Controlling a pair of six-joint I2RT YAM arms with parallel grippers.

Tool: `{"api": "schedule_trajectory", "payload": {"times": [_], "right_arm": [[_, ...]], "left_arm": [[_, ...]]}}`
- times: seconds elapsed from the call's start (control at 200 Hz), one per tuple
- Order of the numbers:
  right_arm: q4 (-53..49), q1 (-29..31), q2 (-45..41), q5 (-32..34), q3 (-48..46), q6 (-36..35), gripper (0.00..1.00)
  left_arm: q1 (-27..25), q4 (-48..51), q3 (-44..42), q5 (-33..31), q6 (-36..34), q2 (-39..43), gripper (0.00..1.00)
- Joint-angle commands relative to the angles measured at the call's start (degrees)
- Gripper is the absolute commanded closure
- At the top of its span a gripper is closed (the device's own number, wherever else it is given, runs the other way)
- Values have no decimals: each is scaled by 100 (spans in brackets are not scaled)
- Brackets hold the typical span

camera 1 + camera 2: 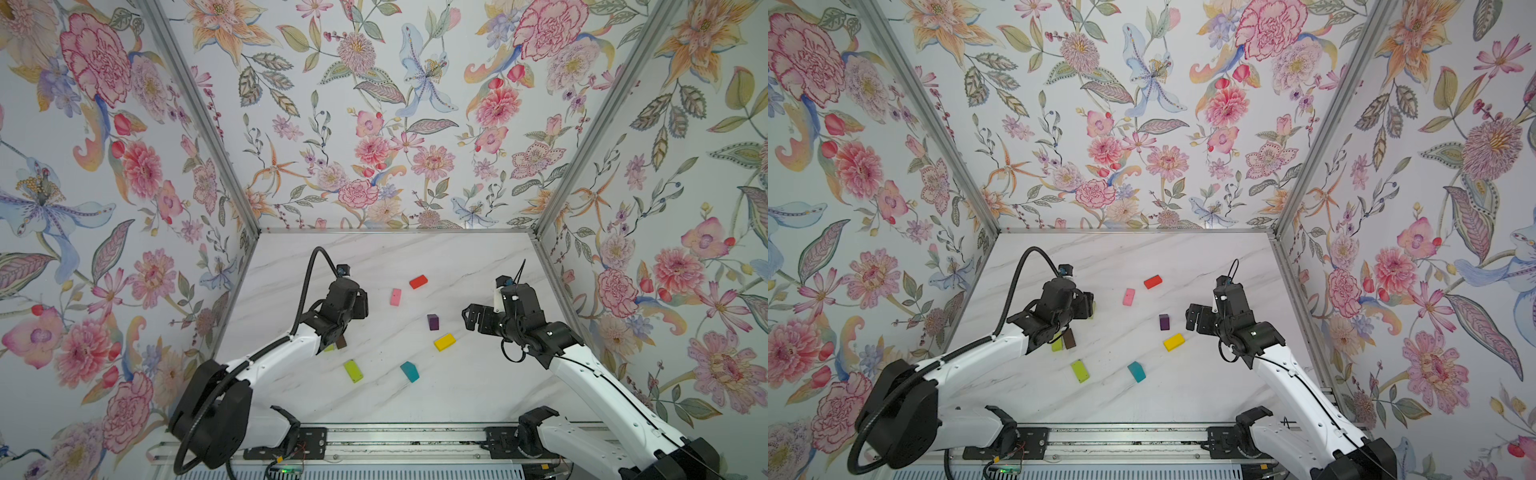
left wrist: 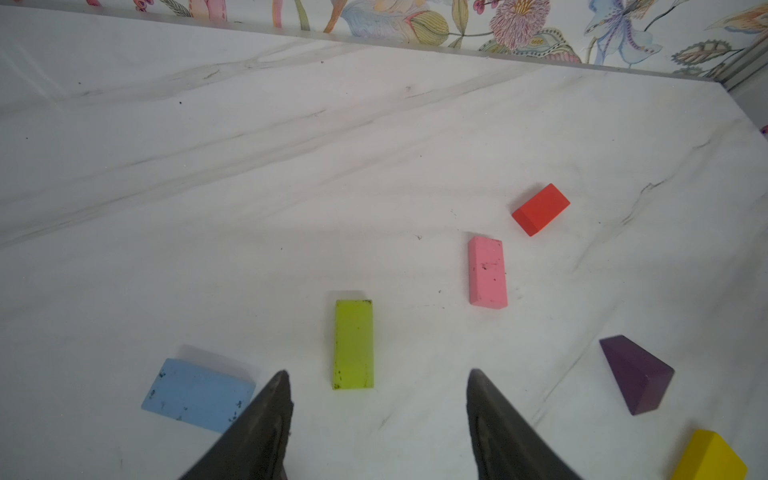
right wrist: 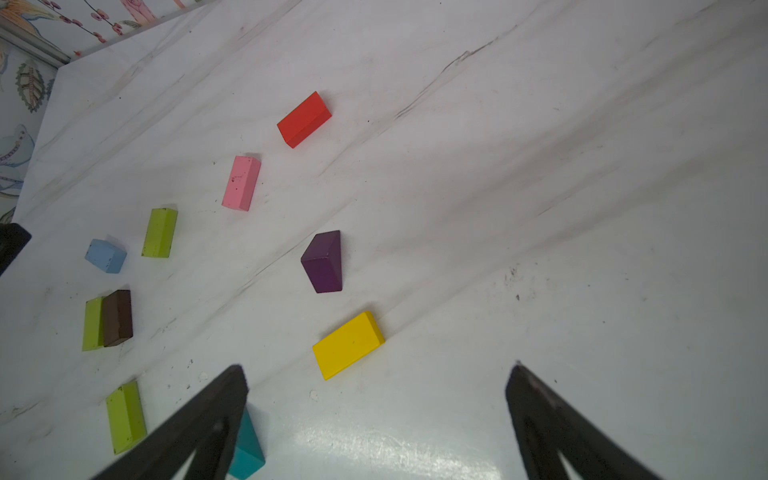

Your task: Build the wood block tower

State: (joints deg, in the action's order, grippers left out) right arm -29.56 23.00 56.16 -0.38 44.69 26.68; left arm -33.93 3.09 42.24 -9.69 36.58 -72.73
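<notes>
Starting at the rail (image 1: 415,434) and working outward, with brown (image 1: 1069,338) as the marker. Nearer than brown and a little right: near lime (image 1: 353,371), then teal (image 1: 409,371), both loose and flat, spare stock by the look of it. Touching brown along its long side: base lime (image 3: 94,325), laid flush with it, probably as the first layer of the tower (image 3: 112,320), with nothing on top yet. Well right of brown: yellow (image 1: 444,342), flat; right of brown and slightly beyond: purple (image 1: 433,322), stood on a side rather than flat. Just beyond brown: left gripper (image 2: 378,374), fingers parted and gripping nothing, tips straddling the line of far lime (image 2: 353,344), but opening and moving away, likely to leave it where it lies; blue (image 2: 198,395), also just beyond brown, outside the fingers. Far right of brown: right gripper (image 3: 378,366), spread wide and empty, seemingly parked clear of the other gripper's work. Farther off, beyond and right of brown: pink (image 1: 395,297), then red (image 1: 418,281), well apart from it. Underneath it all, a white marble-look table (image 1: 478,257) with grey veins and dark scuffs, smooth enough to let a nudged block slide. Around three sides, floral-papered walls (image 1: 374,124) joined by metal corner strips (image 1: 197,104), closing the cell in.
</notes>
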Motion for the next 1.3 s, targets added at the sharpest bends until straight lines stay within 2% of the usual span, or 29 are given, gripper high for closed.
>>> {"api": "schedule_trajectory", "payload": {"times": [0.0, 0.195, 0.385, 0.505, 0.6, 0.756, 0.971, 1.291], "right_arm": [[-195, 173, -186, 183, 165, 161, 1], [-158, 421, -258, 306, 144, 256, 1], [-72, 556, -297, 326, 25, 264, 1], [-15, 565, -386, 326, -140, 284, 1], [2, 574, -450, 344, -212, 291, 1], [0, 581, -536, 403, -274, 261, 1], [1, 575, -515, 462, -320, 250, 1], [59, 570, -397, 514, -403, 211, 1]], "left_arm": [[-393, 834, -652, -242, 822, 584, 32], [-1194, 1318, -1759, -558, 2249, 1796, 31], [-1557, 1868, -2411, -619, 3304, 2991, 32], [-1738, 2148, -2610, -534, 3696, 3347, 33], [-1908, 2095, -2717, -420, 3898, 3271, 34], [-2233, 1849, -2674, -602, 4052, 2763, 34], [-2337, 1378, -2563, -586, 3993, 1916, 34], [-2345, 1220, -2443, -595, 3938, 1569, 35]]}}
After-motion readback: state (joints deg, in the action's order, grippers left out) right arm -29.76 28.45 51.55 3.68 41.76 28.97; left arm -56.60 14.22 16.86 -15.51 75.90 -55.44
